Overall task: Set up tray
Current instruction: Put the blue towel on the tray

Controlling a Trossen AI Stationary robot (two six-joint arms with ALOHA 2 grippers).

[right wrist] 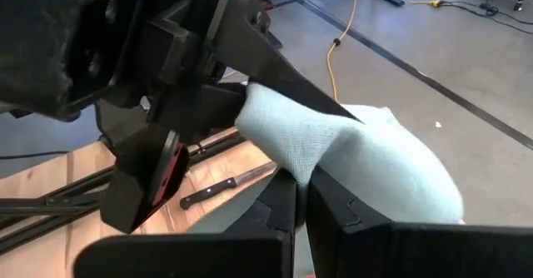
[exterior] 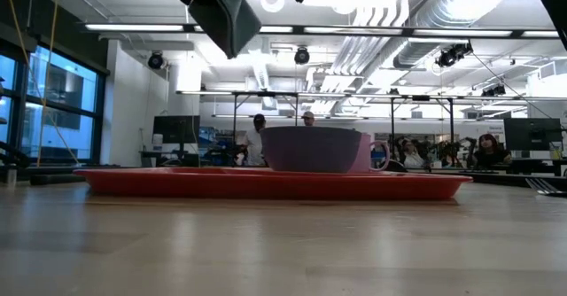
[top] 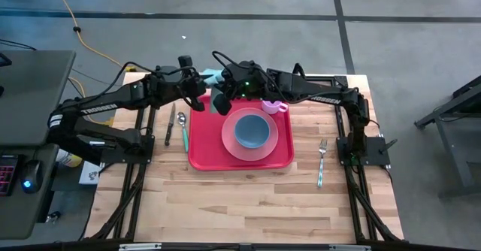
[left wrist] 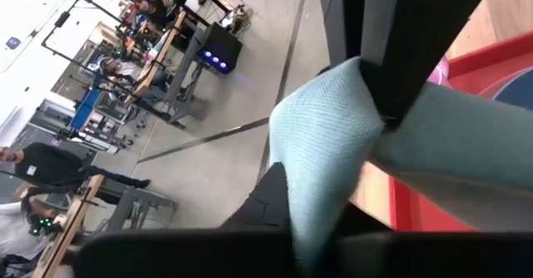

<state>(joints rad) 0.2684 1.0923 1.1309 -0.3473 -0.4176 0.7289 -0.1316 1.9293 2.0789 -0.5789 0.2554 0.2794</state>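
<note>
Both pincers are pinching the light blue cloth, the left pincer [right wrist: 250, 111] and right pincer [right wrist: 300, 196] clamped shut, high above the red tray's [top: 203, 157] far rim; release one side only once the other is gripping securely.

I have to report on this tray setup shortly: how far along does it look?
Done: the pink plate with the blue bowl and a pink cup sit on the red tray; knife and spoon lie left of it, a fork to the right. In hand: both the left gripper and right gripper pinch a light teal cloth above the tray's far edge. Left: laying the cloth down.
</note>
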